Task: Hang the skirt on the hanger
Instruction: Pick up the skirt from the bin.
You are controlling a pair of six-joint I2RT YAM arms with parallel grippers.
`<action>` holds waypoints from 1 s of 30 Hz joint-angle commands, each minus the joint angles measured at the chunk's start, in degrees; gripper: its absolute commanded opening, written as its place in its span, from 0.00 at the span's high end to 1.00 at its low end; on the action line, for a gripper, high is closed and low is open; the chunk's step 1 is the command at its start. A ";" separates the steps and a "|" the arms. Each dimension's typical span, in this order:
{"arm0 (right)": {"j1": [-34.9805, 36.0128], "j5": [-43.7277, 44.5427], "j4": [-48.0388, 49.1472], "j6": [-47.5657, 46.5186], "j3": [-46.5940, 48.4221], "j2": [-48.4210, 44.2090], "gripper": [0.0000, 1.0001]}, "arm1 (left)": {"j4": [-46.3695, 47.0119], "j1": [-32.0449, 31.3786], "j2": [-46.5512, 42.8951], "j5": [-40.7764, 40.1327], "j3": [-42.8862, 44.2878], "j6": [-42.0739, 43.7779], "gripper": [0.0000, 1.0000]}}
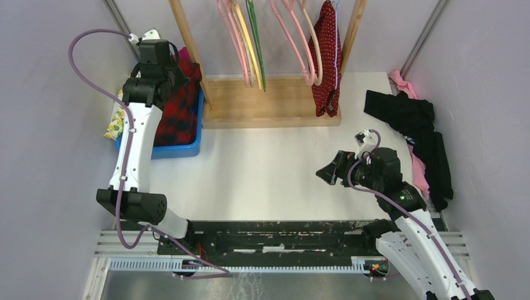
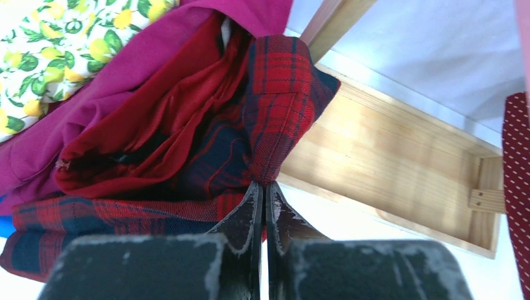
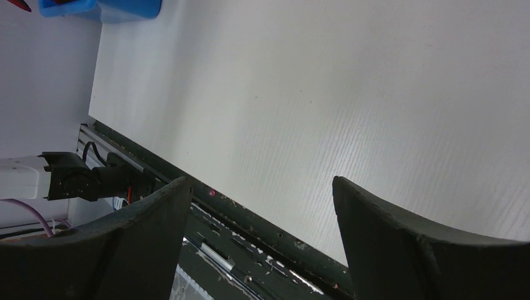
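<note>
The desk [image 1: 269, 169] is white, and its middle is bare from the wooden rack [image 1: 269, 103] at the back to the black rail [image 1: 281, 234] at the near edge. Grey walls stand close on the left and right sides.

The skirt [image 1: 325, 62] hangs at the right end of the rack, dark red with tiny white dots. A thin pale line runs down its right side – that is the hanger [image 1: 338, 56], and it is hard to see. The skirt's bottom comes down to the rack's wooden base.

More hangers hang on the same rack: pink hangers [image 1: 228, 44], a green one [image 1: 255, 44] and a pale wooden one [image 1: 315, 44] just beside the skirt.

The left tool [image 2: 263, 200] is closed, its two fingers pressed together. Its tip touches a fold of the red-and-black plaid cloth [image 2: 281, 106]. That fold is pinched between the fingers. That cloth lies in a blue bin [image 1: 181, 149] in the back left corner, with a magenta cloth [image 2: 125, 81] and a lemon-print cloth [image 2: 56, 44].

The right tool [image 3: 261, 187] is wide open with nothing between its fingers. It hangs over bare desk on the right side, pointing left, well apart from the skirt.

A pile of black clothes [image 1: 412, 125] lies along the right wall, just beside the right arm – a pink cloth [image 1: 403, 84] peeks out behind it.
</note>
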 commanded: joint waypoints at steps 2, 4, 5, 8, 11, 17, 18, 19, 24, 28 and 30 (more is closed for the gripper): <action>0.00 -0.87 3.03 0.64 -0.61 -0.09 0.12 | 9.63 -0.52 -4.08 6.91 8.71 -2.22 0.97; -0.06 -0.90 3.00 0.73 -0.72 -0.13 0.12 | 10.29 -0.52 -4.33 8.58 9.35 -2.57 0.97; 0.03 -0.94 3.07 0.70 -0.79 -0.17 0.12 | 10.54 -0.47 -4.47 9.38 9.76 -2.78 0.97; 0.00 -0.86 2.91 0.66 -0.89 -0.26 0.12 | 11.75 -0.51 -5.03 12.55 10.62 -3.54 0.97; -0.02 -0.87 3.16 0.70 -1.19 -0.18 0.12 | 13.55 -0.48 -5.51 17.04 11.34 -4.90 0.96; -0.05 -0.95 3.71 0.91 -1.46 0.09 0.12 | 15.28 -0.48 -5.11 23.05 14.38 -6.71 0.96; -0.01 -0.94 3.72 0.92 -1.47 0.16 0.12 | 15.56 -0.51 -5.00 23.93 14.97 -7.02 0.96; 0.02 -0.94 3.74 0.91 -1.53 0.17 0.12 | 15.95 -0.50 -4.78 24.93 15.56 -7.37 0.96; 0.02 -1.02 3.96 0.93 -1.81 0.27 0.12 | 17.47 -0.47 -4.06 29.24 18.67 -9.06 0.96; 0.00 -0.84 3.74 0.77 -1.90 0.15 0.12 | 18.83 -0.44 -3.93 32.99 21.00 -10.90 0.95; 0.00 -0.81 3.72 0.70 -1.90 0.25 0.12 | 19.14 -0.41 -3.61 35.06 22.96 -11.91 0.95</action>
